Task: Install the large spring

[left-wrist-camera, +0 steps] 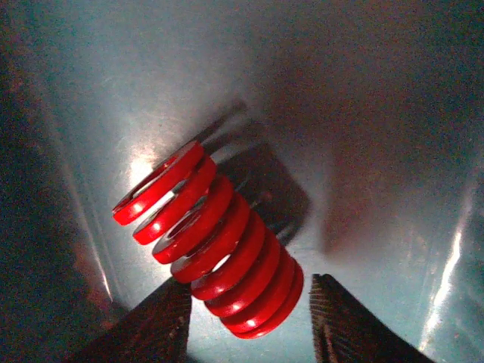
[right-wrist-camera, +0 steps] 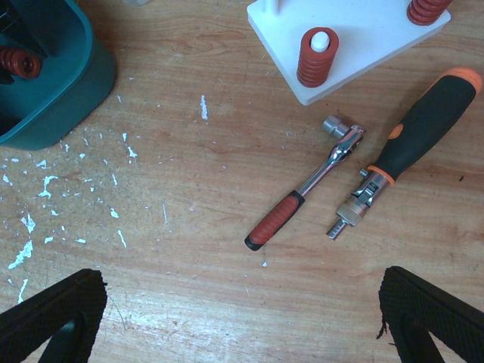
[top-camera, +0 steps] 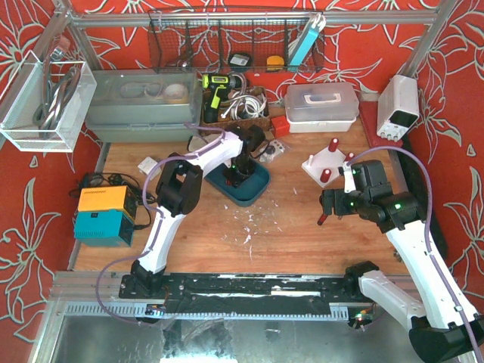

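Observation:
The large spring is a red coil lying tilted on the floor of the teal tray. My left gripper reaches down into that tray with its fingers on either side of the spring's near end. The left finger is against the coil, and a gap shows before the right finger, so the gripper is open. The white peg plate carries a red spring on a peg. My right gripper hovers wide open over bare wood, holding nothing.
A ratchet and an orange-black screwdriver lie beside the peg plate. No other spring sits in the tray. A clear lidded box, a power supply and a drill stand at the back.

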